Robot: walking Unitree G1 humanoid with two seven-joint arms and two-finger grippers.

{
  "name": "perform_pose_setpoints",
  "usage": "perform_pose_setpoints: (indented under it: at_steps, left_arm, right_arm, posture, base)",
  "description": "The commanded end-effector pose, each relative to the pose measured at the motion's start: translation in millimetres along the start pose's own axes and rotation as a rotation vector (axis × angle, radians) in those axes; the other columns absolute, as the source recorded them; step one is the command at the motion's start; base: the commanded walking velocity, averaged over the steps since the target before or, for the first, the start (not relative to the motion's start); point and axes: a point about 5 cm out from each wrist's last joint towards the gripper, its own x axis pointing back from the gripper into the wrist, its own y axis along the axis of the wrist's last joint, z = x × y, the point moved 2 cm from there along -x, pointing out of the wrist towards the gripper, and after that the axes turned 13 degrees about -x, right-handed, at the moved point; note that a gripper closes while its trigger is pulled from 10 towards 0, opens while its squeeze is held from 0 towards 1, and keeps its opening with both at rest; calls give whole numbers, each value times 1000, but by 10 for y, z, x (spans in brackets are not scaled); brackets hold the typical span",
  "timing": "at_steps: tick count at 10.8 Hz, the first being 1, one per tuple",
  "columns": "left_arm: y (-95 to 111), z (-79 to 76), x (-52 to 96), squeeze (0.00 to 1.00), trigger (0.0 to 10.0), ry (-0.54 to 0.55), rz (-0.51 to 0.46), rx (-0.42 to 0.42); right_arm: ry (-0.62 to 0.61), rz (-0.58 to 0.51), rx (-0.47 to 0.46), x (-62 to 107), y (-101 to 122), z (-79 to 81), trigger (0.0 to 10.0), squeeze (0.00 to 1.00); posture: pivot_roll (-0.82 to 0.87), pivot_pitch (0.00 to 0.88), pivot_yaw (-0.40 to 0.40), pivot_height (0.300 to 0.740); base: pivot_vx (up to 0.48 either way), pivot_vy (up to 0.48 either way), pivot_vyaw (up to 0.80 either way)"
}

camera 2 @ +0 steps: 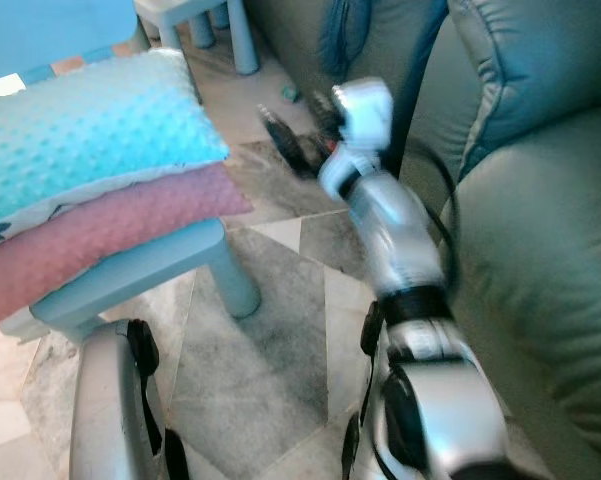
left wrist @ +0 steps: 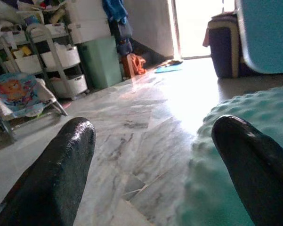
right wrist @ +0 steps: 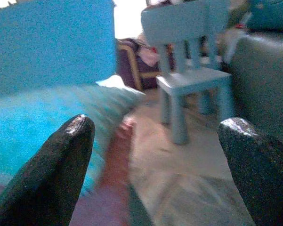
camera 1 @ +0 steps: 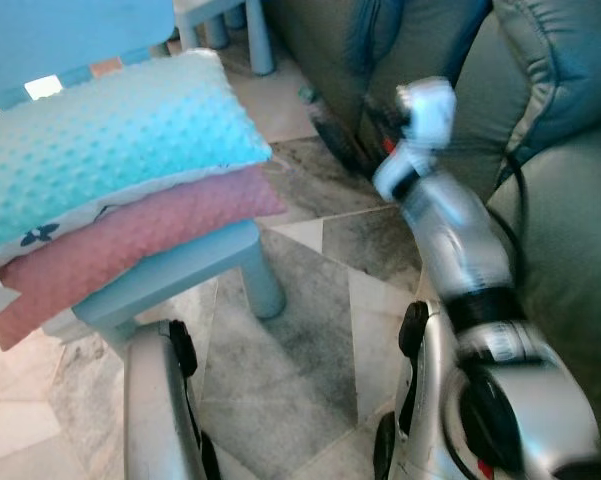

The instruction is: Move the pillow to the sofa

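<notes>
right gripper (camera 1: 342,140): raised, outstretched, fingers spread, empty | left gripper (left wrist: 155,155): fingers spread beside teal pillow (camera 1: 110,140)

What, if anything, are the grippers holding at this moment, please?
Nothing: the left gripper and right gripper are both open and empty, and the turquoise pillow lies ungrasped on the chair.

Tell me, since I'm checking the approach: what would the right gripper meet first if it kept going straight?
Probably the small blue chair beyond the pillows; the open right gripper points past their right end, though depth is blurred.
</notes>
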Motion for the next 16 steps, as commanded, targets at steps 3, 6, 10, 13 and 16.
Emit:
perform_pose_setpoints:
  at_steps: [3,6,10,13,16]
  left_arm:
    - [-324,39,-454,0,10000,-30,162,48]
    - [-305,-323,-633,0,10000,-190,233,238]
    - [-80,-613,-798,0,10000,-338,213,422]
    - [5,-862,-748,0,10000,-525,226,553]
    - [172,-865,-788,0,10000,-558,195,643]
  right_arm:
    - [134,-7,-77,-312,83,312,10000,0]
    - [217,64,-225,-392,-4,402,10000,0]
    - [218,126,-278,-445,-170,460,10000,0]
    - [129,58,-140,-524,-34,442,10000,0]
    - [81,9,-73,-505,149,308,10000,0]
  posture:
    - [-100,272,28,347]
    - [-109,318,26,347]
    - [-94,355,21,347]
    - [-74,373,20,347]
    - [-72,380,19,347]
  base:
    - [0,0,0]
    - [0,0,0]
    - [0,0,0]
    - [0,0,0]
    - [0,0,0]
